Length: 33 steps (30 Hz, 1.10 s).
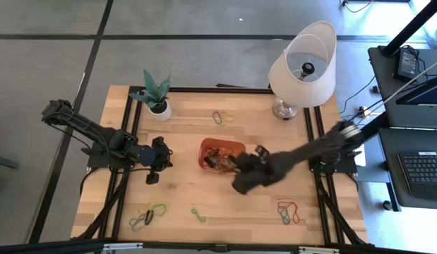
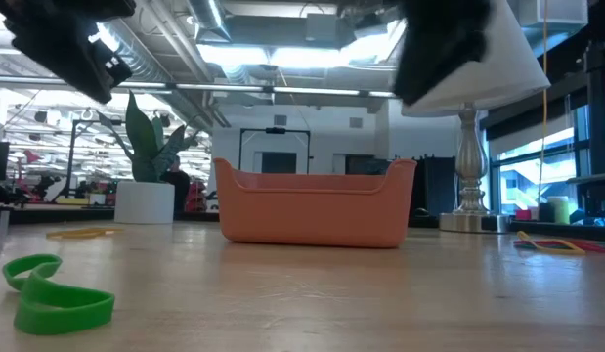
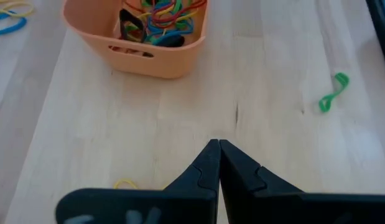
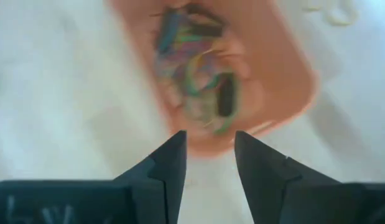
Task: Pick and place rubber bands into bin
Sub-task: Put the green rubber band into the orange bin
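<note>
Above the near edge of the orange bin (image 1: 222, 153), the right tool (image 4: 209, 146) hangs empty with its fingers parted, its arm stretched in from the desk's right side. Left of the bin, the left tool (image 3: 218, 148) is closed on nothing. Rubber bands (image 3: 162, 18) fill the bin; others lie scattered on the wooden desk (image 1: 183, 197), with a lamp (image 1: 303, 67) and potted plant (image 1: 156, 95) at the far edge.

Bright, even overhead light from ceiling strips (image 2: 282, 54), soft shadows on the pale table (image 1: 183, 197), right wrist view smeared with motion blur, nearest green band (image 2: 58, 298) slightly soft.
</note>
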Tool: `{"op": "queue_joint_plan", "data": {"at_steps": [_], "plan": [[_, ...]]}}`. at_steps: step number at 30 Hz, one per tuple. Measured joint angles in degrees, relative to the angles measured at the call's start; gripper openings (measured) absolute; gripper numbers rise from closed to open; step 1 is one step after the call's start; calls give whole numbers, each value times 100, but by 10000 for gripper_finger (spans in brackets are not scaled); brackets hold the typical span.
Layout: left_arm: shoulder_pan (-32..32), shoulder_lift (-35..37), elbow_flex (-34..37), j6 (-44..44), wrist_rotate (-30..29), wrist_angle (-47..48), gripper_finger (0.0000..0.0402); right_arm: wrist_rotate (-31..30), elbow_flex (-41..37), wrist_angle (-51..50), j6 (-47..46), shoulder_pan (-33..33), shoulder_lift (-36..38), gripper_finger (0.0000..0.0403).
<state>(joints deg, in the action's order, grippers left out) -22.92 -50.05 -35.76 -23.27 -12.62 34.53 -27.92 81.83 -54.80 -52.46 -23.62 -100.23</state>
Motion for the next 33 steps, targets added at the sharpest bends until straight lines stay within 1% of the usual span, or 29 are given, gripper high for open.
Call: {"op": "queue_joint_plan", "data": {"at_steps": [4,8,11,14,17,20,23,27,29,31,33], "plan": [[-178,-316,-373,-13,4,3,3,-2,-1383,1354,-278,-667,1089,124],[-363,-951,-907,-162,4,186,3,-7,-2552,2453,-446,-1267,2128,108],[-489,-1566,-1399,-688,11,810,3,-28,-3261,2879,-453,-1629,2757,96],[-660,-2160,-1960,-1722,45,1647,3,-84,-3832,2999,-815,-1831,3211,85],[-890,-2690,-2455,-2703,152,2287,3,-79,-4259,3070,-1190,-1931,3439,77],[-1091,-3085,-2771,-3431,404,2544,3,123,-4544,3134,-1189,-1952,3456,74],[-1278,-3331,-2862,-4296,649,2558,3,278,-4773,3336,-1183,-1949,3430,74],[-1486,-3543,-2861,-6427,997,2619,3,286,-4959,3448,-1164,-1947,3427,74],[-1565,-3632,-2860,-7258,1093,2752,3,297,-5010,3455,-1163,-1950,3427,74],[-1659,-3744,-2860,-7758,1093,2868,4,299,-5026,3453,-1162,-1947,3427,74],[-1742,-3846,-2860,-7949,1087,2895,6,299,-5026,3450,-1138,-1947,3427,74]]}}
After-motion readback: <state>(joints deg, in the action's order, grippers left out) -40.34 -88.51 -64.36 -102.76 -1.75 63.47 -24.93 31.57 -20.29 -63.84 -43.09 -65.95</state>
